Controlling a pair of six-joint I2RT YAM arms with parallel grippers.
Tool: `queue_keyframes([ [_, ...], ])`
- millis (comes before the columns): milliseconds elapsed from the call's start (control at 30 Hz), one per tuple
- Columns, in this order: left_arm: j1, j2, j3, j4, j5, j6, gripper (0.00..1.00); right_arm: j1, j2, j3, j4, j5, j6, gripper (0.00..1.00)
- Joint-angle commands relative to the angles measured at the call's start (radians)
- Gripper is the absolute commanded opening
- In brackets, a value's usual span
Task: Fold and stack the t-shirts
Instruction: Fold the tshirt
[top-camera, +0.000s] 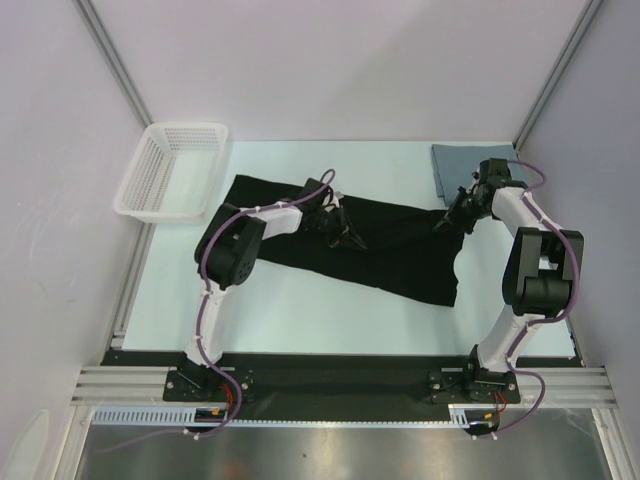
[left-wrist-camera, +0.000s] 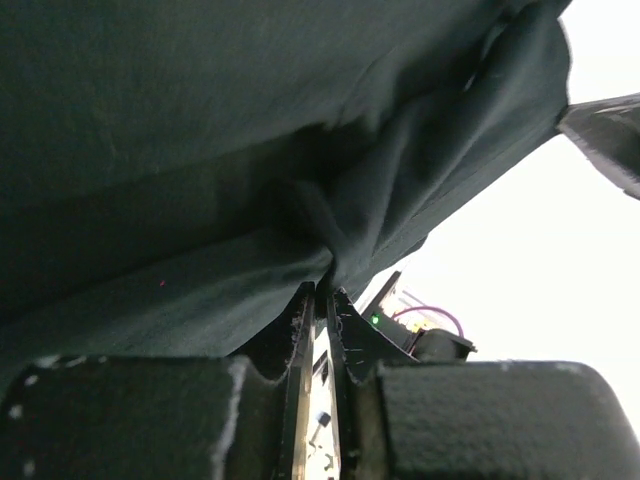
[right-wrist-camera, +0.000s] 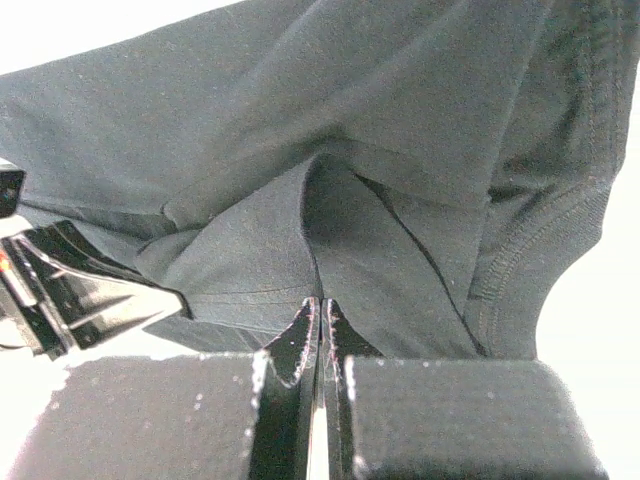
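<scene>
Now both grippers pinch the black t-shirt (top-camera: 400, 255), spread across the table (top-camera: 300, 315).
A white basket (top-camera: 135, 190) sits well left of the left gripper (top-camera: 347, 237), which nips a mid-shirt fold; bare table lies on its near side. The right gripper (top-camera: 450, 220) clamps the shirt's right edge, with the folded grey-blue t-shirt (top-camera: 455, 165) just beyond it.
</scene>
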Motion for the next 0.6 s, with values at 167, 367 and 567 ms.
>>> queue_keyframes([
  [167, -0.034, -0.076, -0.033, 0.026, 0.035, -0.005, 0.22, -0.006, -0.058, -0.016, -0.042, 0.068, -0.043, 0.01],
  [367, -0.017, -0.215, -0.021, -0.227, -0.138, 0.220, 0.32, 0.003, -0.071, 0.034, -0.154, 0.182, -0.112, 0.28],
  [567, -0.006, -0.251, 0.055, -0.212, -0.188, 0.320, 0.42, 0.049, -0.085, 0.061, 0.025, 0.107, -0.078, 0.31],
])
